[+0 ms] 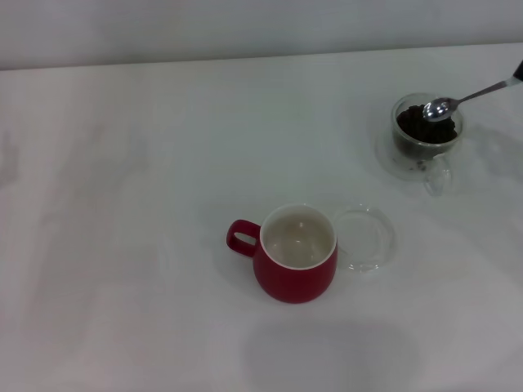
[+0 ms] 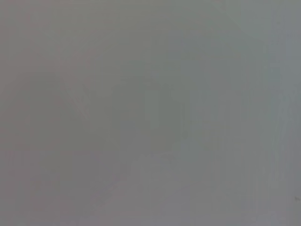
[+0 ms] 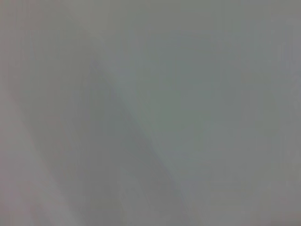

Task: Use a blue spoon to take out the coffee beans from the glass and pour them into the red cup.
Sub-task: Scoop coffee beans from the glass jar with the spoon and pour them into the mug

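White tabletop (image 1: 147, 163) fills the head view, meeting a pale wall along the far edge. At the far right border a dark sliver of the right gripper (image 1: 519, 72) shows where the spoon's stem leaves view; it is clamped on the stem. From there the silver spoon (image 1: 458, 102) slants down, its shiny bowl just over the coffee beans (image 1: 413, 124) heaped in the glass (image 1: 425, 151). Nearer the middle stands the red cup (image 1: 294, 278), handle to the left, with a clear saucer (image 1: 365, 238) touching its right side. Both wrist views show only blank grey.
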You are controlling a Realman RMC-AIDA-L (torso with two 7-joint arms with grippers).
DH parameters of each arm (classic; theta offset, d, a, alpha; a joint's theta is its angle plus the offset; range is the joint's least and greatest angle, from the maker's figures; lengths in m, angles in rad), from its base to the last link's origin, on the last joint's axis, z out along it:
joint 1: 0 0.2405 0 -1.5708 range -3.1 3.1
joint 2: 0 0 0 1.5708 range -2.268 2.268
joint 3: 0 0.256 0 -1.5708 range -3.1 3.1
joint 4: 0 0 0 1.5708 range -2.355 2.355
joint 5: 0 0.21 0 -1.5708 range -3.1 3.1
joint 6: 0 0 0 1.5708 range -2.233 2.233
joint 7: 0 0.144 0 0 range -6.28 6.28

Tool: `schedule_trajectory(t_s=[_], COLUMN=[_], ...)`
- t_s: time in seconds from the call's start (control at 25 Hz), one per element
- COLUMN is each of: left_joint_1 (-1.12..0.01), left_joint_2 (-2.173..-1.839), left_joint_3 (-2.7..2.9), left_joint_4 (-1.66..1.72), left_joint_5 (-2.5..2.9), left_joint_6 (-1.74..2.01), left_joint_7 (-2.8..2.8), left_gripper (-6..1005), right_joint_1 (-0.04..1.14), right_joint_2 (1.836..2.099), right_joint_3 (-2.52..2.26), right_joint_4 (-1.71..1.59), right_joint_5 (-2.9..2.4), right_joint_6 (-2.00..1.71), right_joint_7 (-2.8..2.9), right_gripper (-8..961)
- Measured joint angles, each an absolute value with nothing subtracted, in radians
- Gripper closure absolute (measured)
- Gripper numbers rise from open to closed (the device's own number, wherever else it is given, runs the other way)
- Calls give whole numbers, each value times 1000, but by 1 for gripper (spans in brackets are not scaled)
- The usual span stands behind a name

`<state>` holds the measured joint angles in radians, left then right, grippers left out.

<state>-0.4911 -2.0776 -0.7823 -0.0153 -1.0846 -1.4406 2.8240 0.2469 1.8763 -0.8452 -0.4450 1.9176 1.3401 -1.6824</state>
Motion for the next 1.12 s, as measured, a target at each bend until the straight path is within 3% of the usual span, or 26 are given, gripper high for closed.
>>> schedule_trajectory(t_s=[0.24,1.12], left_joint_1=[-490,-475], left_joint_2=[-2079,-2082], left_joint_3=[-782,-775], left_joint_4=[-15,-24], left_joint_5=[-1085,-1073], left_joint_6=[-1442,-1453], left_joint_7=[2824,2824], left_gripper=[497,495], right_joint_1=[249,252], right_joint_2=[1891,1897], right_joint_3=[-844,-849], right_joint_4=[-475,-537], right_joint_5=[1892,1841], right_joint_6=[1332,1243], right_joint_7=[-1735,-1823], right_gripper=[808,809])
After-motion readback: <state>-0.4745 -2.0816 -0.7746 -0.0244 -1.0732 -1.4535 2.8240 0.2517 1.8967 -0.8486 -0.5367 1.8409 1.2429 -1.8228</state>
